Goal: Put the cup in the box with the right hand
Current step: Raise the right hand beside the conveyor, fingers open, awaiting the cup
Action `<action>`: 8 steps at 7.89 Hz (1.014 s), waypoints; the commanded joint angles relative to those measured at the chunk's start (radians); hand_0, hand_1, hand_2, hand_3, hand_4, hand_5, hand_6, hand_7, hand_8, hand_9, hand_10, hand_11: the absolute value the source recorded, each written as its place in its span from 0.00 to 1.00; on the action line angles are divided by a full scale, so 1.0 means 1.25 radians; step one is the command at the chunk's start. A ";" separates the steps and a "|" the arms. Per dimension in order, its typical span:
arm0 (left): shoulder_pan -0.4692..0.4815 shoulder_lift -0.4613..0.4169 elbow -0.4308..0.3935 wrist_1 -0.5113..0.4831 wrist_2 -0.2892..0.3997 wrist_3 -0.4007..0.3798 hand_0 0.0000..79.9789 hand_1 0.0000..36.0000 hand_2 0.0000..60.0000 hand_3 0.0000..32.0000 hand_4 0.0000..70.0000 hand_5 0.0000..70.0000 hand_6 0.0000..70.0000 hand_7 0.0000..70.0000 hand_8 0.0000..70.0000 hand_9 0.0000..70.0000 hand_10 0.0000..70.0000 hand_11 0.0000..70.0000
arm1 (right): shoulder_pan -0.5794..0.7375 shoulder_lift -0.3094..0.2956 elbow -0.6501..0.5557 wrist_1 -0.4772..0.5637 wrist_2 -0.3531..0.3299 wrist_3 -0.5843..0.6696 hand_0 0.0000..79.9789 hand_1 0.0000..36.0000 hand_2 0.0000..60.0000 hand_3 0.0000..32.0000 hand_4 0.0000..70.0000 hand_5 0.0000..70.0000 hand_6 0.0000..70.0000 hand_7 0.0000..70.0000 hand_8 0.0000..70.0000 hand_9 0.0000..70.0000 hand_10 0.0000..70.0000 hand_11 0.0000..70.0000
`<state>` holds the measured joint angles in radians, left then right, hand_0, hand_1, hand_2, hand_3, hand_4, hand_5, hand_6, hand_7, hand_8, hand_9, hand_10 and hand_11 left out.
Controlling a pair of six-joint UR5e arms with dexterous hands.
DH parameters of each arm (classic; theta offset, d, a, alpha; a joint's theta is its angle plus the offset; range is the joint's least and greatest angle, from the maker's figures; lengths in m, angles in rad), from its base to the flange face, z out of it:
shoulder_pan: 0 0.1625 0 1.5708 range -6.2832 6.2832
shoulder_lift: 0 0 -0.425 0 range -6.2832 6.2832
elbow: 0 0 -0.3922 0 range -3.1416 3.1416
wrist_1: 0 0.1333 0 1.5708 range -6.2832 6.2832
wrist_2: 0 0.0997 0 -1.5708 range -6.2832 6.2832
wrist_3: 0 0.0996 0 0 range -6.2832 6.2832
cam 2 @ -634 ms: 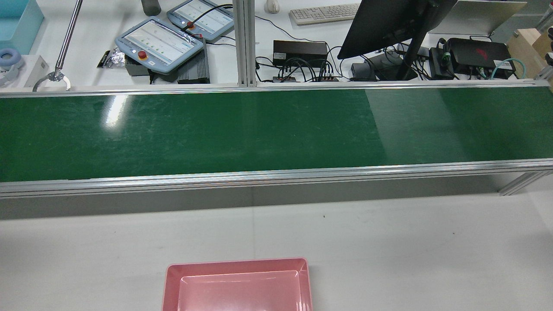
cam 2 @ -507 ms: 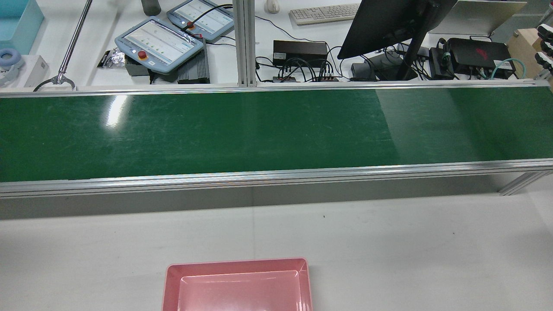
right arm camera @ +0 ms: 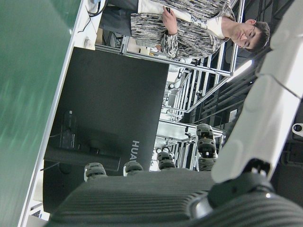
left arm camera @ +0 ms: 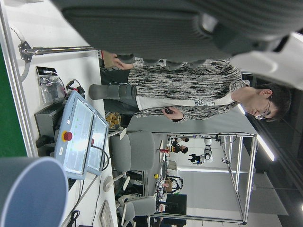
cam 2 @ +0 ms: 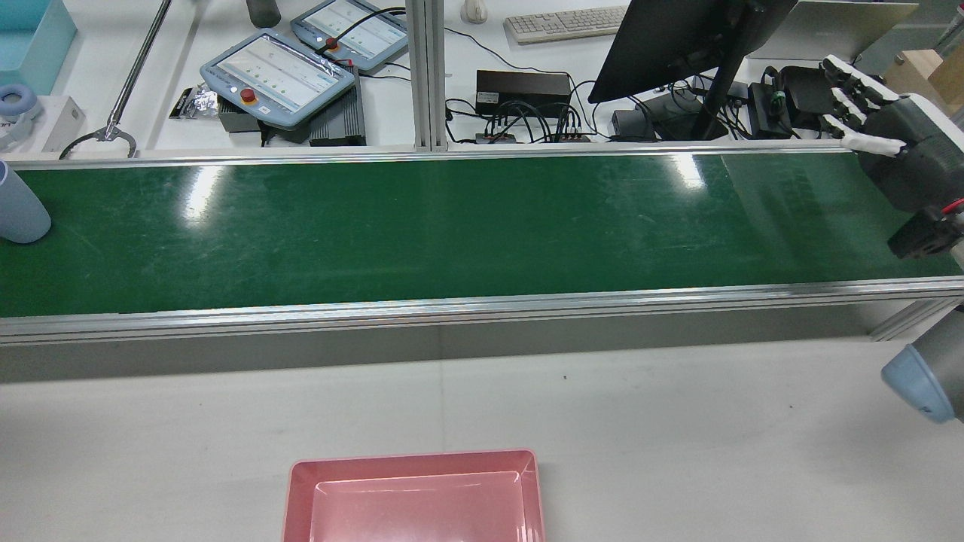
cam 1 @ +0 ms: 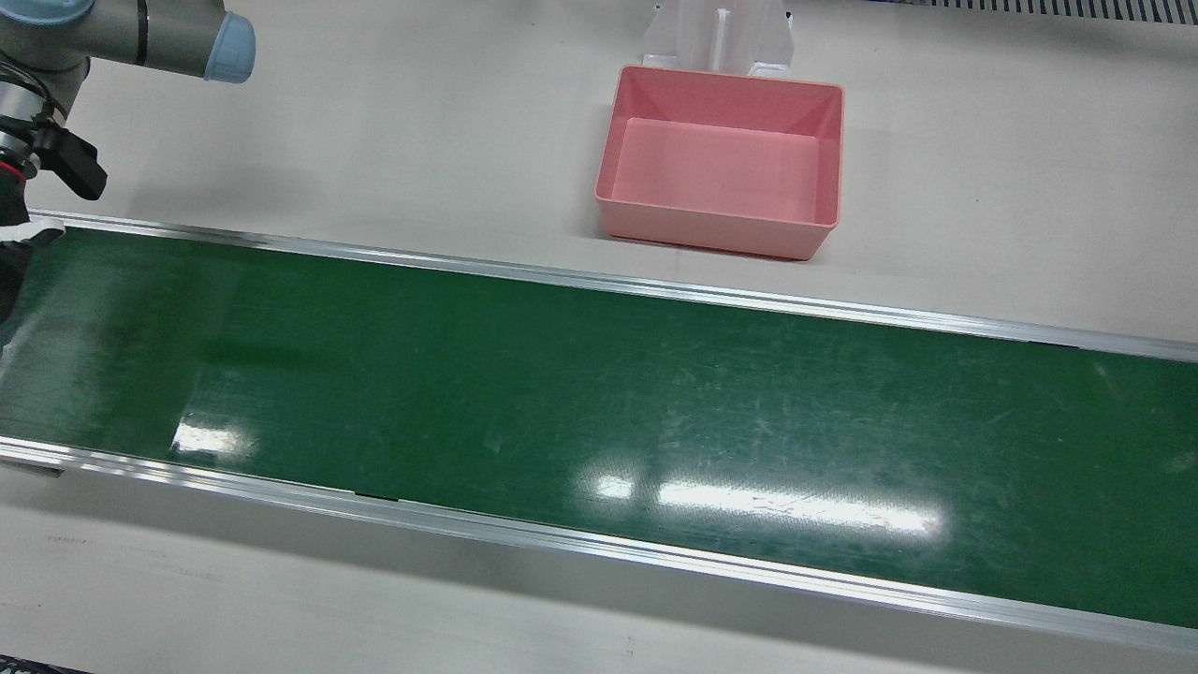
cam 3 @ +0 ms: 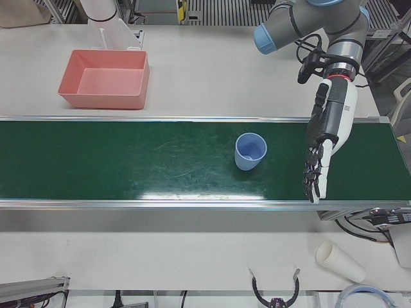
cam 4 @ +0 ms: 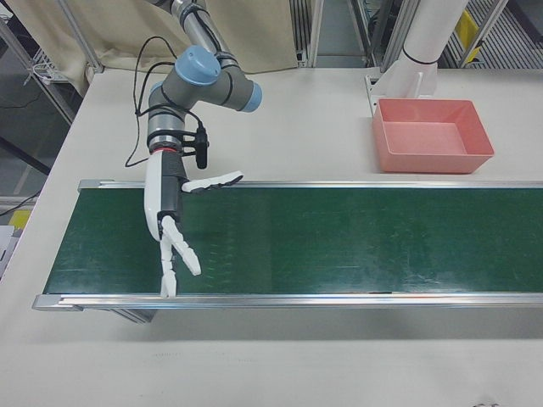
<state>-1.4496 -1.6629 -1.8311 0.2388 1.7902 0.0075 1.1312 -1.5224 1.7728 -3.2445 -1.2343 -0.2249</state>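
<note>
a: the blue cup (cam 3: 250,151) is seen upright on the green conveyor belt (cam 2: 422,226), mouth up, so its long axis is judged vertical. in the rear view it is caught only at the far 9 o'clock edge (cam 2: 19,207).

b: and the right hand (cam 2: 892,147)? it is hung over the belt's opposite end, at 3 o'clock in that same view. the whole length of the belt is left between hand and cup; they are well apart.

a: so the cup lies toward 9 o'clock from the right hand, along the belt. the left hand (cam 3: 324,144) is found far nearer, near the cup at its 3 o'clock in the left-front view, not touching.

b: the task is given to the right hand all the same. its pose: fingers (cam 4: 176,254) stretched out and spread, thumb splayed aside, palm above the belt, nothing held.

a: the left hand is likewise extended flat, fingers straight, nothing grasped.

b: the pink box (cam 1: 721,159) is set empty on the white table (cam 1: 374,122), off the belt on the robot's side, at 6 o'clock in the rear view, between the two arms.

a: a sideways wrap around the cup's wall is judged likely once the gap is closed.
</note>
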 commanded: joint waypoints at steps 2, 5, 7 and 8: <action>0.000 0.000 0.001 -0.001 0.000 0.000 0.00 0.00 0.00 0.00 0.00 0.00 0.00 0.00 0.00 0.00 0.00 0.00 | -0.056 0.020 0.021 -0.002 0.028 -0.036 0.61 0.40 0.00 0.58 0.00 0.06 0.01 0.14 0.00 0.01 0.00 0.03; 0.000 0.000 0.001 -0.001 0.000 -0.001 0.00 0.00 0.00 0.00 0.00 0.00 0.00 0.00 0.00 0.00 0.00 0.00 | -0.070 0.016 0.030 -0.002 0.028 -0.059 0.60 0.38 0.00 0.77 0.00 0.06 0.00 0.13 0.00 0.01 0.00 0.01; 0.000 0.000 0.001 -0.002 0.000 -0.001 0.00 0.00 0.00 0.00 0.00 0.00 0.00 0.00 0.00 0.00 0.00 0.00 | -0.072 0.014 0.029 -0.002 0.028 -0.062 0.60 0.39 0.00 0.00 0.00 0.07 0.04 0.12 0.00 0.00 0.00 0.01; 0.000 0.000 0.001 -0.001 0.000 -0.001 0.00 0.00 0.00 0.00 0.00 0.00 0.00 0.00 0.00 0.00 0.00 0.00 | -0.077 0.014 0.029 -0.002 0.028 -0.063 0.60 0.37 0.00 0.00 0.00 0.06 0.05 0.12 0.01 0.01 0.00 0.01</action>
<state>-1.4496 -1.6629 -1.8300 0.2367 1.7902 0.0067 1.0428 -1.5032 1.8088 -3.2475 -1.1996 -0.2997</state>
